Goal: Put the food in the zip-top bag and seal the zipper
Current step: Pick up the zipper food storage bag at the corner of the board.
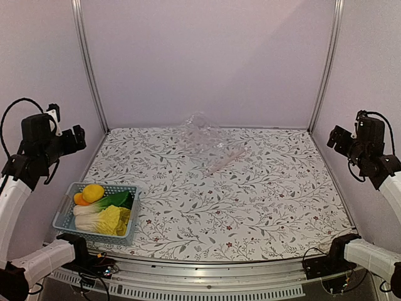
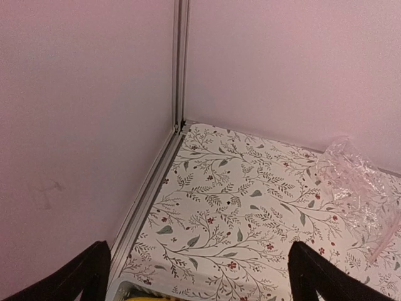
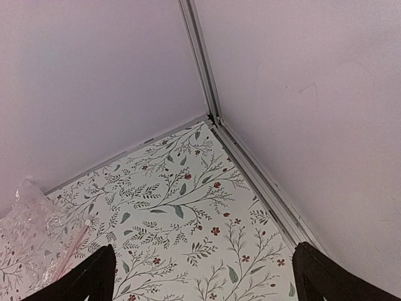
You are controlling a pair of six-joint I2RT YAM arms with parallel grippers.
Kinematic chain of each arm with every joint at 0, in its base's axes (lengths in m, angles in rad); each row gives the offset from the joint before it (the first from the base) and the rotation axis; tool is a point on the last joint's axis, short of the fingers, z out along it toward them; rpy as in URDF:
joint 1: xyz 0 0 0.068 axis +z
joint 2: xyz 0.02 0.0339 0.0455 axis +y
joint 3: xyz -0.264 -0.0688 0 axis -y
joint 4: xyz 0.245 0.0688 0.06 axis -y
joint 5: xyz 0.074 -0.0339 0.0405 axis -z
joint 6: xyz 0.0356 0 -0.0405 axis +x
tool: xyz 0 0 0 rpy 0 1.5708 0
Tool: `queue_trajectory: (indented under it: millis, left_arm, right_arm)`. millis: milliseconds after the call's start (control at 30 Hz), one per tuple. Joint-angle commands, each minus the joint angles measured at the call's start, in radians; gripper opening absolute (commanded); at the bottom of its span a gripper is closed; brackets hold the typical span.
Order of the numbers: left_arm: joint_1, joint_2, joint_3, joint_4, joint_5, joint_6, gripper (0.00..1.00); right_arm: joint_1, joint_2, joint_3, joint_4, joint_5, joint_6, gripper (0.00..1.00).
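We've got left gripper [image 1: 75,138] + right gripper [image 1: 336,139] wide open & empty, food [image 1: 103,208] in basket [image 1: 61,218] sits nearer our left arm, bag [image 1: 200,135] far-center.

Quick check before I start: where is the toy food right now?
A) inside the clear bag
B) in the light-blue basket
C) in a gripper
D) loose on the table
B: the yellow fruit, orange fruit, bok choy and napa cabbage all lie in the light-blue basket, apart from the zip-top bag.
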Motion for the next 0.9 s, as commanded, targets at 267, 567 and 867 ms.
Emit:
queue_trajectory:
  millis: [267,567,867]
  left_arm:
    - [0.001,0.032,0.002,0.036,0.179,0.026,1.0]
    - [-0.211,0.171,0.037,0.037,0.204,-0.022,0.99]
    - [-0.468,0.524,0.163,0.122,0.179,-0.082,1.0]
  right_arm:
    - [-0.004,-0.028,0.004,-0.053,-0.045,-0.008,0.99]
    - [-0.004,-0.014,0.029,-0.118,-0.233,-0.054,0.99]
    - [0.005,0.065,0.029,-0.127,-0.425,-0.016,0.99]
